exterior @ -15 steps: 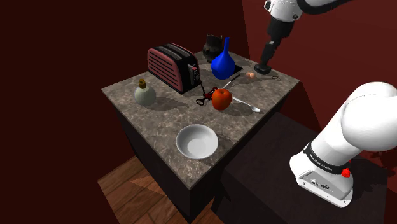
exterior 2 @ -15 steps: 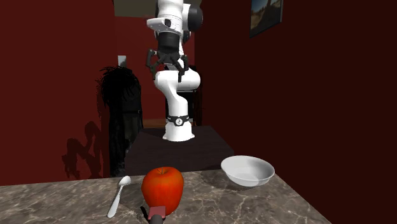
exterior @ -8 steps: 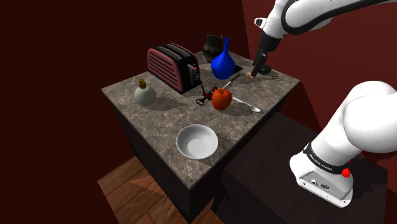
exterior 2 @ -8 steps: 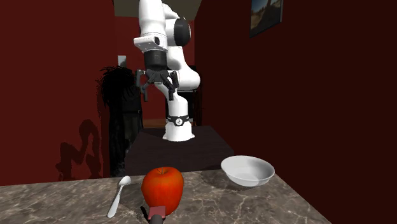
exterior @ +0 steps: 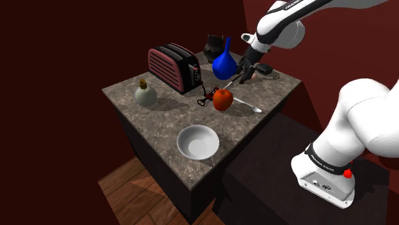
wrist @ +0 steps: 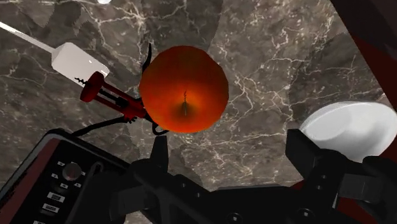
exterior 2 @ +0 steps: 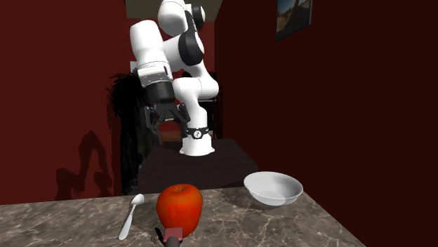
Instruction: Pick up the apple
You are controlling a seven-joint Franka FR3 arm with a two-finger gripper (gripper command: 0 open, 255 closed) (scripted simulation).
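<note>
The apple [exterior: 222, 99], mid-frame in the shoulder view, is red shading to orange. The counter [exterior: 160, 124] under it is grey-brown marble with pale veins. Upper centre, the toaster [exterior: 171, 66] is dull red with ribbed sides and a black end panel, and the vase [exterior: 224, 62] is deep blue. The bowl [exterior: 197, 142], lower centre, is plain white. The bottle [exterior: 146, 94] is pale grey-green with a tan stopper. The corkscrew [wrist: 111, 100] is red and black. The walls [exterior: 57, 45] are dark red, the floor [exterior: 137, 192] brown planks. The arm [exterior: 358, 121] is white, its gripper [exterior 2: 166, 123] black.

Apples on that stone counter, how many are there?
1. The red apple lies mid-counter beside the red corkscrew, between the toaster and the white bowl. Another could hide behind the toaster.
</note>
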